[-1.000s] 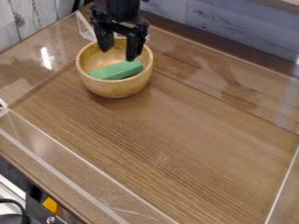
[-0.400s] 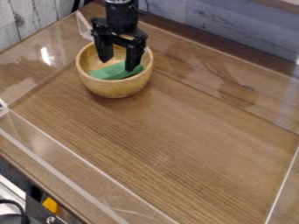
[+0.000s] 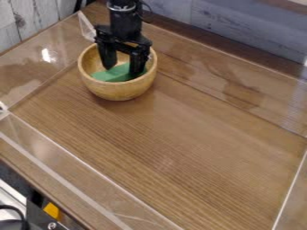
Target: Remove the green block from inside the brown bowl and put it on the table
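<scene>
The brown bowl (image 3: 117, 86) stands at the table's (image 3: 180, 135) far left. Inside it lies the green block (image 3: 117, 75), partly hidden behind the black gripper. My gripper (image 3: 122, 64) points straight down into the bowl and is open, its two fingers straddling the block, one on each side. Whether the fingertips touch the block cannot be told. Nothing is held.
Clear plastic walls (image 3: 36, 54) run along the table's edges. A grey plank wall (image 3: 240, 22) stands behind. Bare wood-grain surface spreads to the right of and in front of the bowl.
The gripper has sunk from just above the bowl's rim down into the bowl, around the green block. Its jaws stayed open. Bowl and block have not moved.
</scene>
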